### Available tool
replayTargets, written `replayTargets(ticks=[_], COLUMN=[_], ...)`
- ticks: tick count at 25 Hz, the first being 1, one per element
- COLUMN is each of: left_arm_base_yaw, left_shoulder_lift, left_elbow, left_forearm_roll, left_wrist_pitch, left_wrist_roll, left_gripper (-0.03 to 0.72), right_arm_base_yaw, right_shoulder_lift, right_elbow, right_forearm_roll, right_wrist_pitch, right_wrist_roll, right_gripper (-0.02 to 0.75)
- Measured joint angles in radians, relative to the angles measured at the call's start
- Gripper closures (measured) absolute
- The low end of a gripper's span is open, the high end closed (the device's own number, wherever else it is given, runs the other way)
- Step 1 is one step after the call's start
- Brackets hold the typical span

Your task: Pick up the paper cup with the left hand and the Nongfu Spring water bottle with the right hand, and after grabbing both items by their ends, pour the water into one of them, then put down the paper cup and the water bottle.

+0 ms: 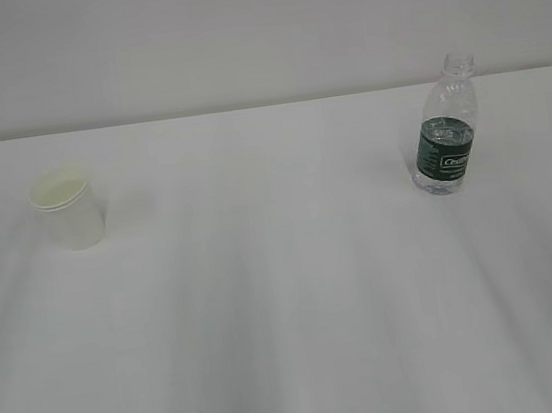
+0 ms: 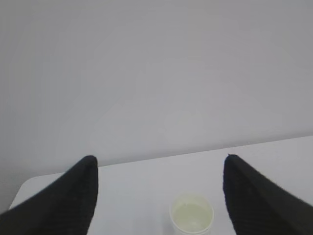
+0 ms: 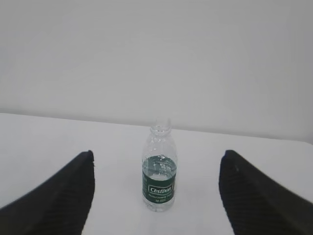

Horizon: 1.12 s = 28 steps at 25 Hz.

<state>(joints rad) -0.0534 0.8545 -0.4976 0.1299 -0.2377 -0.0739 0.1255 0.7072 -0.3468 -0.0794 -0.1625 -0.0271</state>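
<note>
A white surface [image 1: 291, 326] fills most of the exterior view, meeting a pale wall [image 1: 254, 28] along a straight line at the far edge. At the left stands the paper cup [image 1: 68, 209], off-white, upright, its open mouth with rolled rim facing up. Well apart from it, at the right, stands the water bottle [image 1: 445, 131], upright, clear and ribbed, with no cap on its neck. A dark green label band with white lettering wraps its lower half. Water [image 1: 445, 127] shows inside, its level near the label's top edge.

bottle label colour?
Dark green with white lettering on the water bottle; clearest in the right wrist view.
</note>
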Motion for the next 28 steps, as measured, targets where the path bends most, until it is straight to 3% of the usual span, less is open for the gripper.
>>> replayTargets(ticks=[9,24,28], left_arm_base_yaw=[0.000,0.000,-0.044], left_shoulder_lift=[-0.169,-0.357,-0.358], left_elbow=[0.000,0.002,0.002], left_forearm_roll=[-0.001,-0.031,-0.031], left_wrist_pitch=[0.230,0.533,0.566], left_wrist_roll=[0.000,0.000,0.000], left_gripper=[0.112,0.124,0.132], right_arm_base_yaw=[0.000,0.000,0.000], right_shoulder_lift=[-0.079,-0.140,-0.140], right_elbow=[-0.013,-0.159,-0.202], right_forearm_roll=[0.000,0.000,0.000], right_wrist_pitch=[0.183,0.626,0.726], right_wrist_roll=[0.002,0.002,0.002], right_gripper=[0.148,0.148,0.148])
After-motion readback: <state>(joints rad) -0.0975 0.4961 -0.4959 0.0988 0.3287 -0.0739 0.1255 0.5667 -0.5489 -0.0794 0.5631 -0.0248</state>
